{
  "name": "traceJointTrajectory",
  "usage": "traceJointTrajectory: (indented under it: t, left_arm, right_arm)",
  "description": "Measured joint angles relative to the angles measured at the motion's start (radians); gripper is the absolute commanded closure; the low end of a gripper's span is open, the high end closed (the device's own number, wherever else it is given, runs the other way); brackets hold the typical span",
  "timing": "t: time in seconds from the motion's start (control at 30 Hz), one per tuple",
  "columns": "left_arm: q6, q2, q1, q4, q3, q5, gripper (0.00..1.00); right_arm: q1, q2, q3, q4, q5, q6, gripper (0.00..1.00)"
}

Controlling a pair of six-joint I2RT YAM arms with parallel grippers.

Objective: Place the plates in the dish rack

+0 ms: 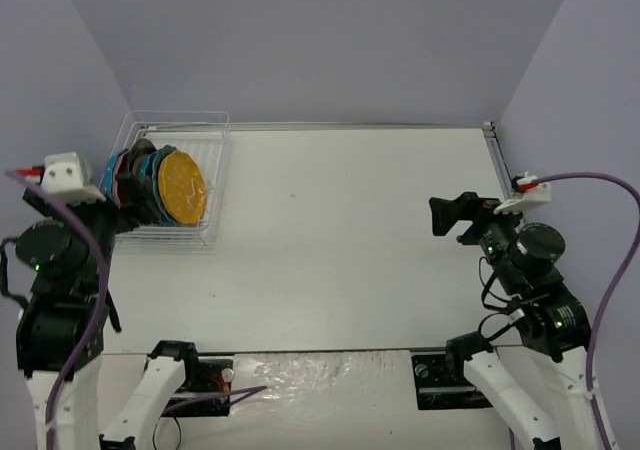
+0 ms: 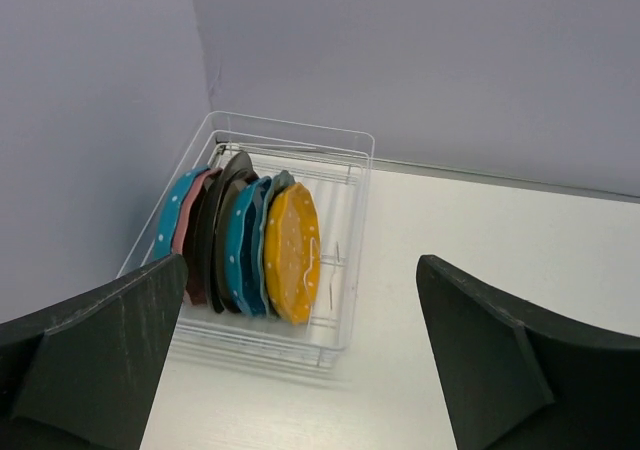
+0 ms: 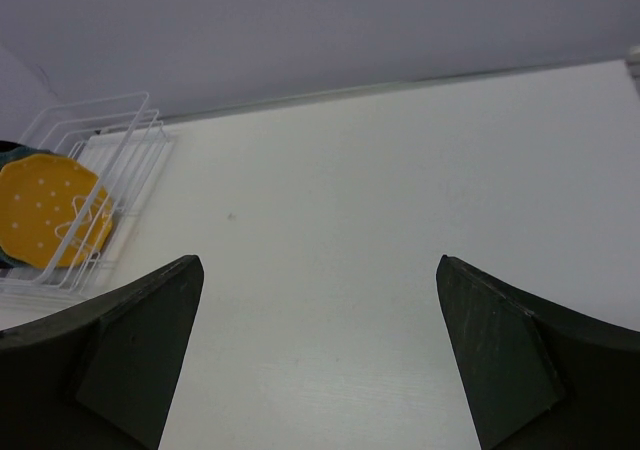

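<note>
As plates (image 2: 245,250) stand in rack (image 2: 295,126), walls (image 2: 90,120) beside

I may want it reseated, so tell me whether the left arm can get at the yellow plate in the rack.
Probably yes. The left gripper hovers open facing the rack; the yellow plate stands outermost in the row, nothing in front of it.

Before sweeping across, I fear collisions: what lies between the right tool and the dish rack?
Only bare table, in the top view, from right tool to dish rack.
</note>
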State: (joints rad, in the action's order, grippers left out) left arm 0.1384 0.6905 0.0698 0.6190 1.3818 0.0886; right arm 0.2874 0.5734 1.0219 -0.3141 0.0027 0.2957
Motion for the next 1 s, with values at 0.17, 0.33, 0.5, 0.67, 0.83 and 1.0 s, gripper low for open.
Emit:
traceJointTrajectory:
  t: [0.17,0.33,0.5,0.67,0.83,1.0]
  left_arm:
    - [0.031,-0.157,0.045,0.118,-0.074,0.01,0.03]
    - [0.055,-0.217,0.073,0.25,-0.203,0.031,0.03]
    - [0.084,-0.274,0.081,0.34,-0.251,0.065,0.03]
    - [0.096,-0.316,0.083,0.341,-0.251,0.078,0.03]
    - [0.101,-0.304,0.088,0.341,-0.251,0.077,0.03]
    - [0.102,-0.298,0.092,0.341,-0.251,0.077,0.03]
  right_arm:
    - [0.0,-0.09,0.073,-0.038,0.11,-0.079,0.0]
    - [0.02,-0.153,0.068,-0.067,0.237,-0.139,0.0]
    - [0.07,-0.182,0.038,-0.071,0.326,-0.164,0.0]
    - [0.074,-0.185,0.004,-0.072,0.361,-0.17,0.0]
    - [0.074,-0.187,-0.017,-0.072,0.372,-0.172,0.0]
    - [0.074,-0.196,-0.02,-0.071,0.376,-0.175,0.0]
